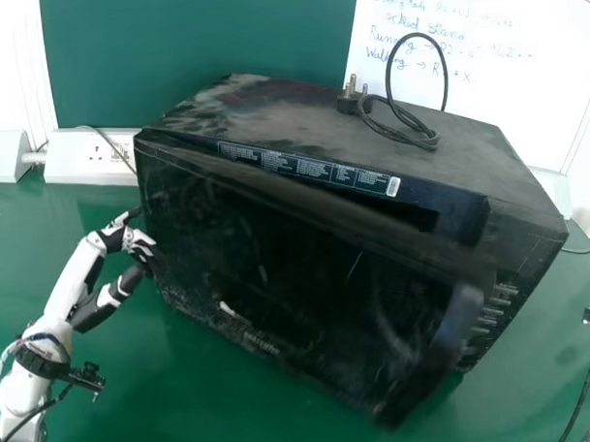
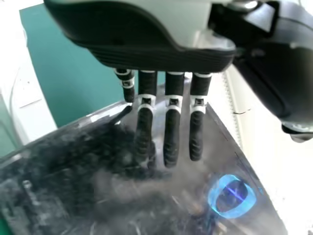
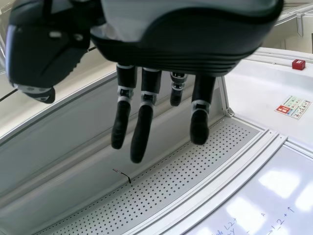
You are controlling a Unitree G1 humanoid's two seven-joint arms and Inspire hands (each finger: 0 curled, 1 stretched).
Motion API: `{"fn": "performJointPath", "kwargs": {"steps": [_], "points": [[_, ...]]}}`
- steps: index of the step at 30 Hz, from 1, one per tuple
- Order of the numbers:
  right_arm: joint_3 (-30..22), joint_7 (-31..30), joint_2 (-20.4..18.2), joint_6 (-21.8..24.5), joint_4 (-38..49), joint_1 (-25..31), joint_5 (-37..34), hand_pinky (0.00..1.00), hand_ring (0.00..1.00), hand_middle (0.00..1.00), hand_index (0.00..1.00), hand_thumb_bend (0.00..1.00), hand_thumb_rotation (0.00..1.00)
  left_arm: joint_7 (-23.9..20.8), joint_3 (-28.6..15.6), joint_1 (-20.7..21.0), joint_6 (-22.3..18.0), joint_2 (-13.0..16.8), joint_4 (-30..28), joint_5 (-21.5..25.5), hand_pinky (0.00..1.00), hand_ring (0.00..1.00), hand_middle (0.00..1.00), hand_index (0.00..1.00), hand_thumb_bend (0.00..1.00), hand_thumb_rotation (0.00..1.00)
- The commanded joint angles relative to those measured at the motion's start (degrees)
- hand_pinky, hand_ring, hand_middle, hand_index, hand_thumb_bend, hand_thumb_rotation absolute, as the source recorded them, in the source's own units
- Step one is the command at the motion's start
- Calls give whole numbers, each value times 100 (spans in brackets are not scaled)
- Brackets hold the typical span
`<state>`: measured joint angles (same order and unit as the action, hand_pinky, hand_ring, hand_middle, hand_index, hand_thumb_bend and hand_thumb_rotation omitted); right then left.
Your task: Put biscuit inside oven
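A black oven (image 1: 302, 133) stands turned at an angle on the green table, its door (image 1: 297, 279) swung partly out, with a gap along the top edge. My left hand (image 1: 131, 241) is at the door's left end, close against it; contact cannot be told. In the left wrist view my left hand (image 2: 171, 122) has straight fingers in front of the dark glossy door surface (image 2: 117, 196). My right hand (image 3: 142, 122) hangs with relaxed fingers, holding nothing, before a pale wall and perforated panel. I see no biscuit.
A black power cable with its plug (image 1: 349, 98) lies coiled on the oven's top. White socket boxes (image 1: 89, 158) stand behind at the left, and a whiteboard (image 1: 484, 69) is behind at the right. The green table (image 1: 185, 399) extends in front of the oven.
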<state>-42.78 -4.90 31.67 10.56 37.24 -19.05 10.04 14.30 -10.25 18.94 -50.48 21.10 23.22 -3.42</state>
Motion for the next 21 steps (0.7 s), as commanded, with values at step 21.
{"fn": "performJointPath", "kwargs": {"steps": [21], "points": [[-89,207,305,-198,-233,202,-108,15,25,42,50,77,43,-14,101,146,492,275,486,277,27,33,40,49,51,5]]}}
